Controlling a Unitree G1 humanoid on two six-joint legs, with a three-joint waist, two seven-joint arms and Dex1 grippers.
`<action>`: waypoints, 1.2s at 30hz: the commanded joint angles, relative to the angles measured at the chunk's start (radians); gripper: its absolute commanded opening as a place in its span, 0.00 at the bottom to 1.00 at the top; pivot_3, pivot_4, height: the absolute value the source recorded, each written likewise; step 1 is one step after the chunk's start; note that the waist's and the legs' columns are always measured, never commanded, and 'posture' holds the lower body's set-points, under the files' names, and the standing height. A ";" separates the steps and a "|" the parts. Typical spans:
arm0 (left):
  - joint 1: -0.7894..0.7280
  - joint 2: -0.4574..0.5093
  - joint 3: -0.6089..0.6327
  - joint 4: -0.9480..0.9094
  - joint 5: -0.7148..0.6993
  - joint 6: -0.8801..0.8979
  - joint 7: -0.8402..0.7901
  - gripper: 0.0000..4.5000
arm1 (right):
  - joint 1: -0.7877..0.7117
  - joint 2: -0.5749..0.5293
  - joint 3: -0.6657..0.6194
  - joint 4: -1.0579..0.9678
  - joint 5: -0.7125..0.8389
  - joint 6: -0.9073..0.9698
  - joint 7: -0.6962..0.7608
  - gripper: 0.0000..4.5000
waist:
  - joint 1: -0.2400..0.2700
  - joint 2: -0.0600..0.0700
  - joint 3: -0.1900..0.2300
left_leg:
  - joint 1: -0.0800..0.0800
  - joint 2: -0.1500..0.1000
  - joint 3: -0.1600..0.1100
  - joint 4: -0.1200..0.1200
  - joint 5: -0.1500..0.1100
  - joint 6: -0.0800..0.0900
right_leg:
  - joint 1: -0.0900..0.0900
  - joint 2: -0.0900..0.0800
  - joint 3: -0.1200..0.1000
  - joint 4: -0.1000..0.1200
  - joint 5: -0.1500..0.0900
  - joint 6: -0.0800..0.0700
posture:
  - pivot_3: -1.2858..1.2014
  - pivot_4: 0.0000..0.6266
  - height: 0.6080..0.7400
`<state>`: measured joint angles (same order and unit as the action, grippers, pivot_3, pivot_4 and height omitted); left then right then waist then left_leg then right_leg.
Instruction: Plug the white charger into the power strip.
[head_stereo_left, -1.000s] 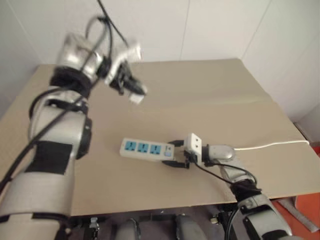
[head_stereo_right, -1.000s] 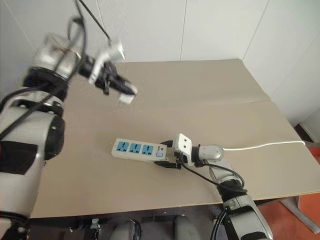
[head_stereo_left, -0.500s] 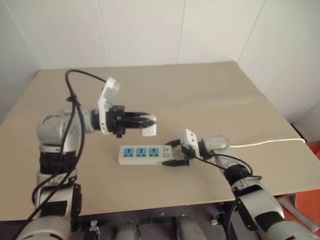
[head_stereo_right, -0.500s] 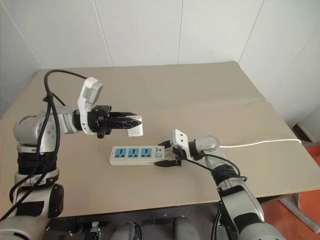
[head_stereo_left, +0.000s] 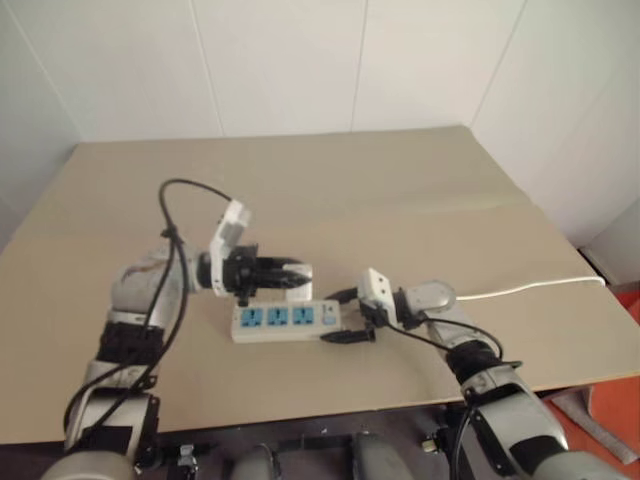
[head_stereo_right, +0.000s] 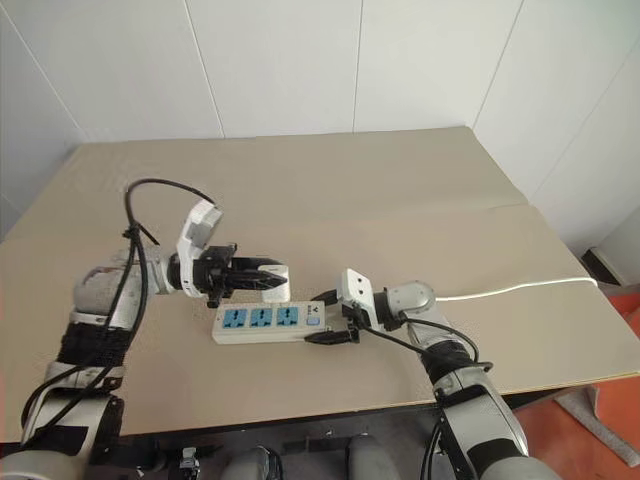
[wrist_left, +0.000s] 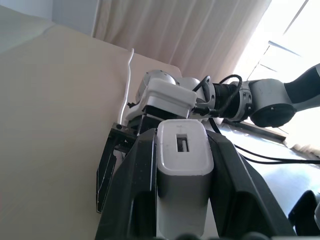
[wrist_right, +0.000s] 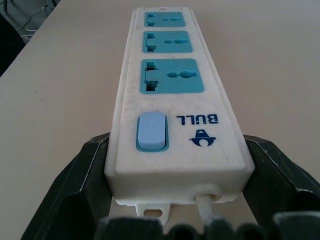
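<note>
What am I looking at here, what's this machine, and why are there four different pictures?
It is a two-armed humanoid robot at a tan table. Two pictures come from cameras in its head, looking down over its arms; the other two come from cameras on its wrists. The left gripper is shut on the white charger, held just above the power strip, which lies flat on the table. The right gripper grips the strip's switch end, one finger on each side. A thin white cord runs off across the table.
</note>
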<state>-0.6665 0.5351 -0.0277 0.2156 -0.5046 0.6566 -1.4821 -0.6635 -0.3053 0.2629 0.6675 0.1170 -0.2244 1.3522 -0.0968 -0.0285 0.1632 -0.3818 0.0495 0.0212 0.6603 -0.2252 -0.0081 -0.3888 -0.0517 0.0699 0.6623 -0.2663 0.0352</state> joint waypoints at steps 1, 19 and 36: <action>-0.045 0.001 -0.037 0.086 0.038 -0.142 -0.085 0.23 | 0.040 0.003 0.075 0.003 -0.059 0.042 0.036 0.76 | 0.000 0.000 0.000 | 0.000 0.000 0.000 0.000 0.000 0.000 | 0.000 0.000 0.000 0.000 0.000 0.000 | 0.52 0.24 1.00; 0.008 -0.064 -0.053 0.115 0.065 -0.279 -0.042 0.23 | 0.058 0.001 0.097 -0.030 -0.089 0.025 0.018 0.76 | 0.001 0.000 0.000 | -0.003 0.000 -0.001 0.000 -0.001 0.002 | -0.001 0.001 0.000 -0.004 0.000 0.000 | 0.52 0.24 1.00; 0.041 -0.071 -0.078 0.146 0.086 -0.336 -0.030 0.23 | 0.059 -0.002 0.093 -0.026 -0.093 0.020 0.010 0.76 | 0.000 0.000 0.000 | -0.002 0.001 -0.001 -0.001 -0.001 0.002 | -0.001 0.002 0.000 -0.005 0.000 0.000 | 0.52 0.24 1.00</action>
<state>-0.6223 0.4639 -0.1043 0.3694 -0.4215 0.3429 -1.5017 -0.6456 -0.3151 0.2732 0.6067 0.0957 -0.2119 1.3477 -0.0968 -0.0286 0.1632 -0.3842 0.0506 0.0207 0.6594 -0.2262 -0.0065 -0.3893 -0.0502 0.0703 0.6575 -0.2666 0.0354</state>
